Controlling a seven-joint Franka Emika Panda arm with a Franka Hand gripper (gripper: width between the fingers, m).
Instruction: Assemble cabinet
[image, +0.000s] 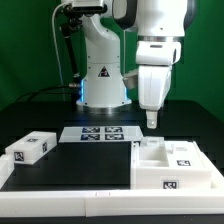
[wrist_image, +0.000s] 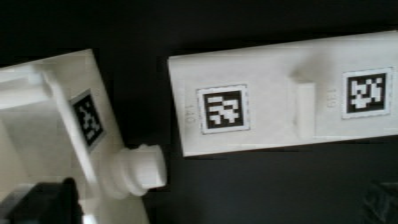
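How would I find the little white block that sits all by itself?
Find the flat marker board in the middle of the black table. Look toward the exterior view's left: the small white block sits there alone. It is far smaller than the big cabinet body on that view's right, and carries a black-and-white tag.

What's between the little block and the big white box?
Bare black table between block and box; the marker board lies just behind. Exterior view shows it.

The marker board (image: 100, 134) lies flat on the black table (image: 75, 162).
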